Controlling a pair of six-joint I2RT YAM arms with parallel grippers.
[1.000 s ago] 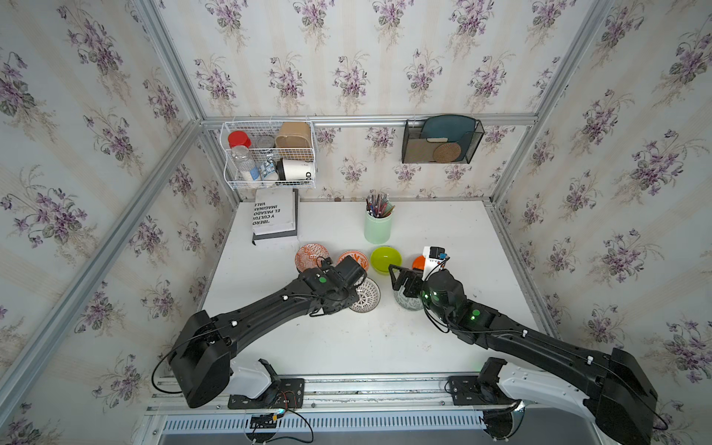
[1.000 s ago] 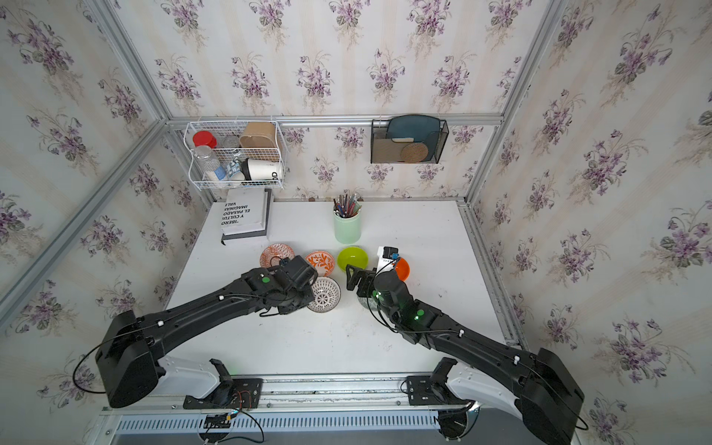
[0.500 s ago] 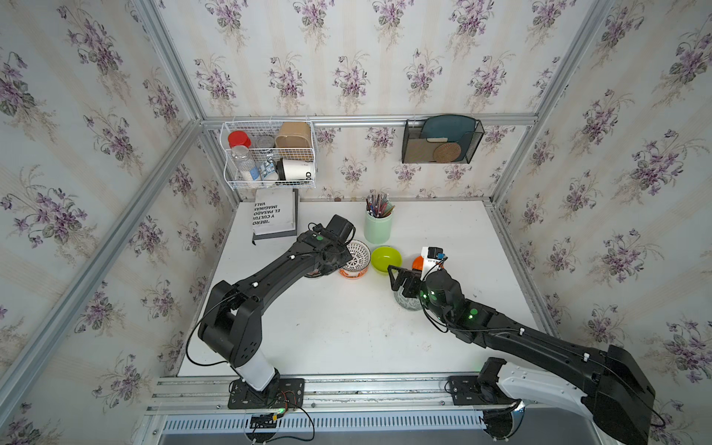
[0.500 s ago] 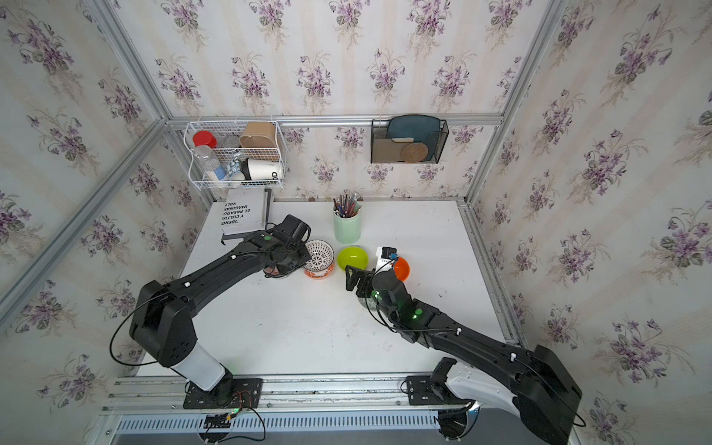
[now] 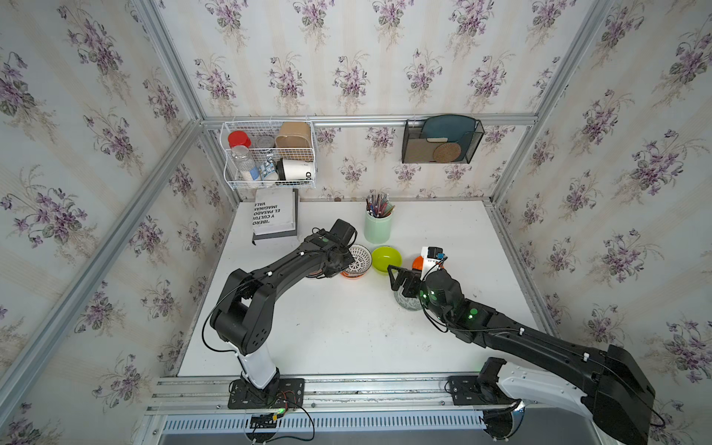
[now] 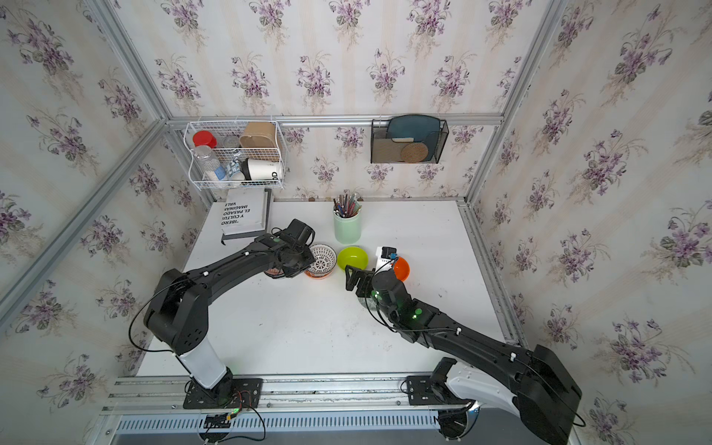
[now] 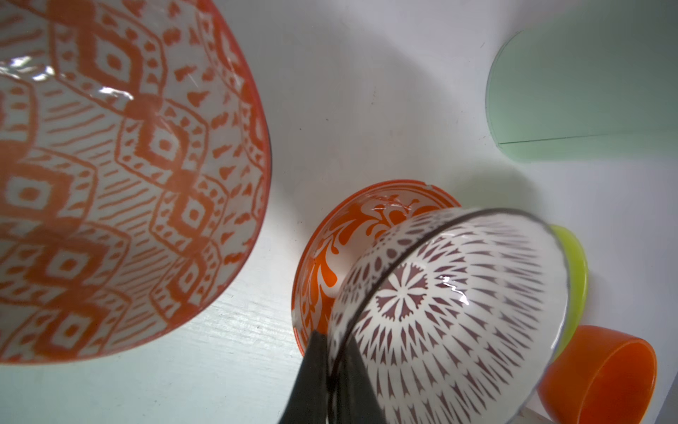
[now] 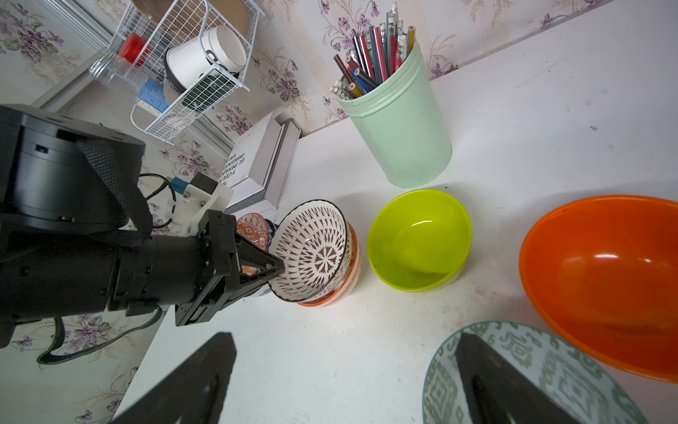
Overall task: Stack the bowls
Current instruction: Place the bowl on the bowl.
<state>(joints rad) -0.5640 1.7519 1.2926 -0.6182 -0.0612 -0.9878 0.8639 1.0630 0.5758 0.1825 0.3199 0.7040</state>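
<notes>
Arm extended, left claw (image 8: 279,268) pinches rim of tilted black-white bowl (image 8: 312,253).

Left arm (image 5: 269,275) and right arm (image 5: 539,343): matte black, white base links, green lights near wrists. Thin black cables loop alongside. Right gripper (image 8: 345,337): black wedge-shaped fingers (image 8: 491,378).

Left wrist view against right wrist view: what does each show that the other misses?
Left wrist only: the scrolled orange inside of the lower orange-white bowl. Right wrist only: the grey-green bowl under the open right end effector, the pencils, book. Both: the left end effector shut on the tilted black-white bowl, lime green bowl, orange bowl, pen cup.
</notes>
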